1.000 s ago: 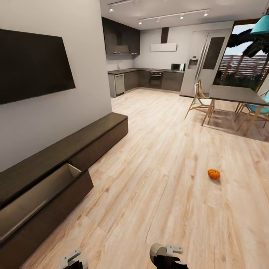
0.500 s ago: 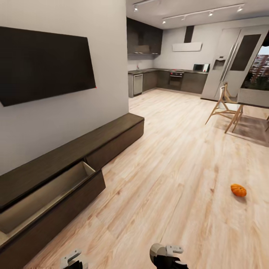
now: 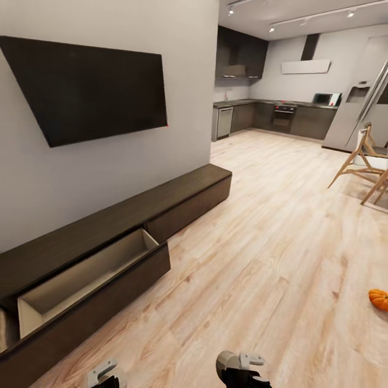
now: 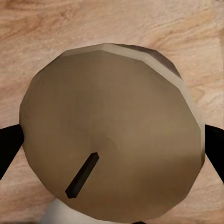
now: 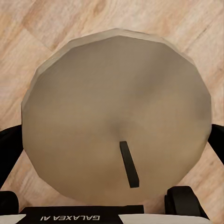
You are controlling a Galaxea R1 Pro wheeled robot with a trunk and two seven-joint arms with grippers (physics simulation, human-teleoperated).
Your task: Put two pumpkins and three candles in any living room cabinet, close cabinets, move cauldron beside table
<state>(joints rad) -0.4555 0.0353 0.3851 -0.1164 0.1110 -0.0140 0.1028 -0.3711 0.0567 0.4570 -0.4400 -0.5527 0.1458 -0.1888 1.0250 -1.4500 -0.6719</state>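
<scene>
Candles are held, one in each pincer: the left gripper (image 4: 112, 149) is closed on a candle (image 4: 112, 130), the right gripper (image 5: 114, 154) on another candle (image 5: 116, 126). Ahead, the cabinet (image 3: 178, 199) drawer (image 3: 91, 280) is open. A pumpkin (image 3: 379, 299) lies far right on the floor (image 3: 258, 258). Next, the candles should probably be carried to the drawer and dropped in.
</scene>
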